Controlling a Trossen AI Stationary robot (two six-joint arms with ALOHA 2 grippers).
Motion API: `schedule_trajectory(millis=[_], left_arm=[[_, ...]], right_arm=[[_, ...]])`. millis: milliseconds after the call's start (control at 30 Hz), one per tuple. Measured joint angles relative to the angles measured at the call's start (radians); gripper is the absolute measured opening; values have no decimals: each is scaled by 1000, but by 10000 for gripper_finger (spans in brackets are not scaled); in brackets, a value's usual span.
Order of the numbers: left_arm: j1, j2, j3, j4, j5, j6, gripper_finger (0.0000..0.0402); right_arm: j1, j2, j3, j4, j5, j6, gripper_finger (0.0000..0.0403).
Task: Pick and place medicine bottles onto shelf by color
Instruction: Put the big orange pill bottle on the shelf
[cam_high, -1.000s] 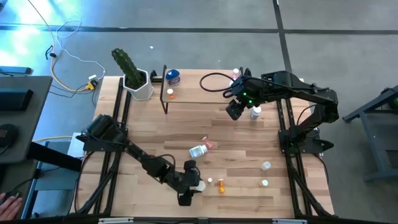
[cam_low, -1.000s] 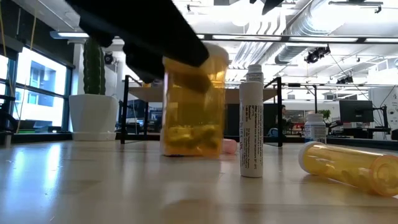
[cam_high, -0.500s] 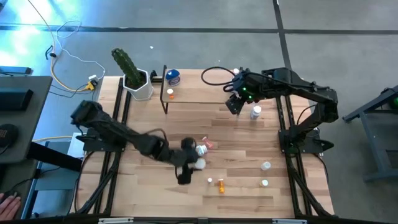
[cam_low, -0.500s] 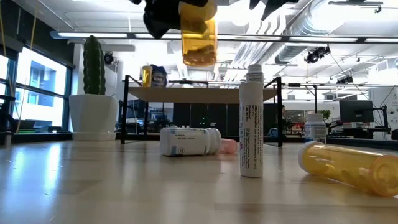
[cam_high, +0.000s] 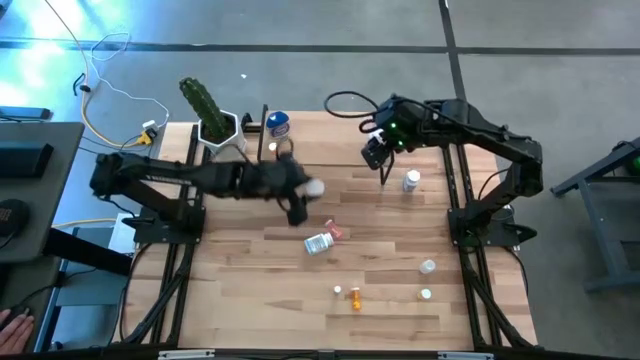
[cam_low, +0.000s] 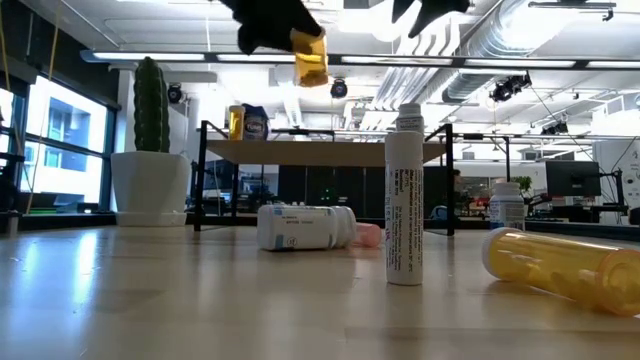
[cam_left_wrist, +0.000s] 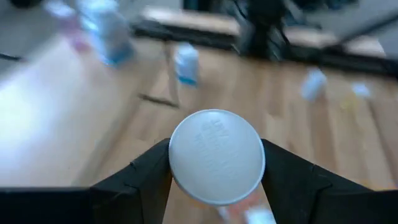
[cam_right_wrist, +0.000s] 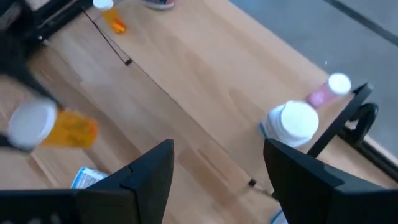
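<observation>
Left end effector (cam_high: 303, 190) grips the orange, white-capped pill bottle (cam_low: 310, 58) high above the tabletop (cam_high: 400, 260), near the light-wood shelf (cam_high: 320, 155); right end effector (cam_high: 375, 152) hovers partly open over that shelf.

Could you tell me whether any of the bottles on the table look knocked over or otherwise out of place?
Yes: the white labelled bottle and the amber plastic vial lie on their sides on the wooden tabletop, while the tall white tube stands upright.

Four cameras: one overhead, one at tabletop level, one on each wrist.
Overhead looks down at an angle; the low one faces level across the table (cam_low: 150, 300) toward the shelf (cam_high: 320, 150); both wrists show the orange bottle (cam_right_wrist: 68, 129).
</observation>
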Motion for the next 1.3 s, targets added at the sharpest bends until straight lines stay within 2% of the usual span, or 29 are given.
schedule_trajectory(millis=[200, 433, 733, 967, 1300], left_arm=[[149, -18, 24, -52, 2, 49, 204], [292, -5, 114, -101, 64, 116, 204], [449, -5, 145, -88, 80, 41, 204], [480, 38, 144, -69, 123, 12, 204], [472, 130, 144, -65, 131, 62, 204]], right_arm=[[-45, 0, 0, 57, 0, -68, 239], [-97, 0, 0, 68, 0, -118, 239], [-153, 0, 0, 68, 0, -178, 239], [-198, 0, 0, 78, 0, -195, 239], [-245, 0, 0, 93, 0, -186, 239]])
